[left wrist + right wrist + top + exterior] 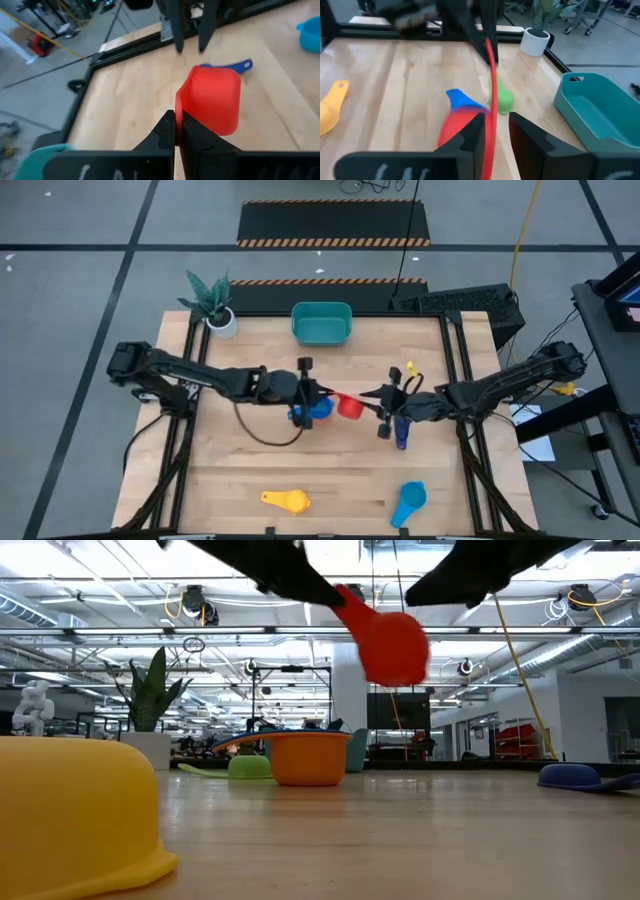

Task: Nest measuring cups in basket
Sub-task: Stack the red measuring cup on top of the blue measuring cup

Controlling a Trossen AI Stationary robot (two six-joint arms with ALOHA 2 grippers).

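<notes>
Wide wooden bench (330, 470), both arms reaching in toward its middle. At the far edge, teal basket (321, 323), holding no cups yet; beyond the hands and nearer the left arm's side of centre. Scattered cups: light blue cup (409, 502) and yellow cup (286, 500) near the front edge, well apart from the hands; navy cup (401, 433) under the right arm; blue cup (313, 410) below the left hand; green cup (502, 99) and orange cup (309, 758) farther back on the bench.

Mid-bench and lifted clear of the surface, red cup (349, 406), hanging between the two hands. Long axis roughly along the line joining the hands: handle toward the left hand, bowl toward the right.

Left hand (175, 131) clamped fully shut on the red cup's thin handle. Right hand (496, 131) partly open, fingers standing either side of the red cup without pinching it, judging by the gaps seen in the right wrist view.

Judgement: handover from right to left about done. The coming move turns on the basket lying away from the left hand toward the far edge, a short carry, with the left arm the one holding and the nearer of the two.
</notes>
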